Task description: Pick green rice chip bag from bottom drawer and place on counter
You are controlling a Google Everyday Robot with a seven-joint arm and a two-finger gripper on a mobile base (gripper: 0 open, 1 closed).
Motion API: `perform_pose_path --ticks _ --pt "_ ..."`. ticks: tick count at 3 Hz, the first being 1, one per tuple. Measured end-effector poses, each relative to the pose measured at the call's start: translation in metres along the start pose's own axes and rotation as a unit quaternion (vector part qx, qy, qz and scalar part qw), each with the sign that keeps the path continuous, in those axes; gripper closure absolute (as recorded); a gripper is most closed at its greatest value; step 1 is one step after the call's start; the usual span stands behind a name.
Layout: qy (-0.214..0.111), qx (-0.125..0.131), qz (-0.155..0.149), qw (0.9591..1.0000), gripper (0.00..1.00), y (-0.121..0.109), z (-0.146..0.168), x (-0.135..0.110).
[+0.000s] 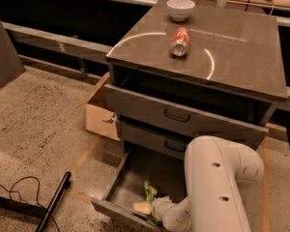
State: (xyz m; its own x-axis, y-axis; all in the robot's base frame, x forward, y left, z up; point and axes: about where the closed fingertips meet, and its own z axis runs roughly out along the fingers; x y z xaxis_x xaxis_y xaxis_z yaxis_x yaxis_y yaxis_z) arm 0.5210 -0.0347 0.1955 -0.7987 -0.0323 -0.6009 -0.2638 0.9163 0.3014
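Observation:
The bottom drawer (133, 174) is pulled out, showing its grey floor. The green rice chip bag (149, 191) lies crumpled near the drawer's front edge, part of it hidden by my wrist. My gripper (148, 209) is down inside the drawer at the front, right against the bag's near end. My white arm (217, 187) bends down from the right and covers the drawer's right half. The counter (246, 52) with its white arc line is above, at the top of the cabinet.
An orange-red soda can (180, 41) lies on its side on the counter, with a white bowl (180, 7) behind it. The top drawer is partly open and the middle one is shut. A cardboard box (99, 116) sits left of the cabinet. A black pole (54, 202) and cable (14, 187) lie on the speckled floor.

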Motion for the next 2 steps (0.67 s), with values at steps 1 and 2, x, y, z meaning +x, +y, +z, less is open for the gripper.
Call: perform_pose_path --ticks 1,2 --pt "0.004 0.002 0.0 1.0 0.18 0.0009 0.0135 0.0045" --pt "0.009 0.0 0.0 1.0 0.41 0.0033 0.0206 0.0078"
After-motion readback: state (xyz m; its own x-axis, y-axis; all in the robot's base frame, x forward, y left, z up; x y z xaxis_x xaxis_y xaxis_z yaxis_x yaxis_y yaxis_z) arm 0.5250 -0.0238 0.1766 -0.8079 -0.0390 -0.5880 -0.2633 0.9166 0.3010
